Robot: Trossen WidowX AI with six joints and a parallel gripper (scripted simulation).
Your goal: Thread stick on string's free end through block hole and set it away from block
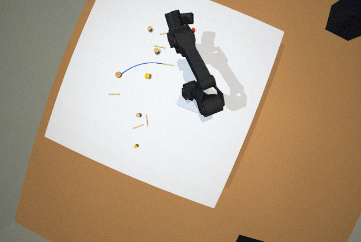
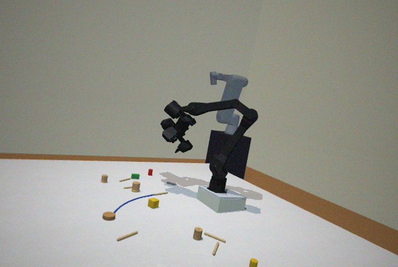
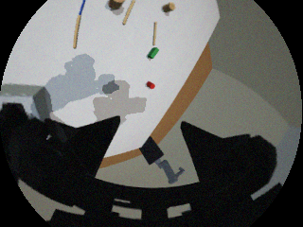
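Gripper (image 2: 171, 143) (image 3: 151, 121) wide open, empty, its fingertips barely distinguishable in the exterior view.

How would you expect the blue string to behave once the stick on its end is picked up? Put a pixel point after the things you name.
The blue string (image 1: 151, 62) (image 2: 130, 200) (image 3: 82, 7) will probably flex rather than stay rigid, since it lies in a smooth curve. It looks thin, so likely light. The round wooden button (image 1: 118, 74) (image 2: 109, 216) at its other end may limit how far it follows.

I note a blue string (image 1: 151, 62) (image 2: 130, 200) (image 3: 82, 7), a plain white tabletop (image 1: 96, 111) (image 2: 48, 200) (image 3: 43, 52), a red cylinder (image 1: 193, 29) (image 2: 150, 172) (image 3: 151, 85) and a green block (image 2: 135, 176) (image 3: 152, 52).
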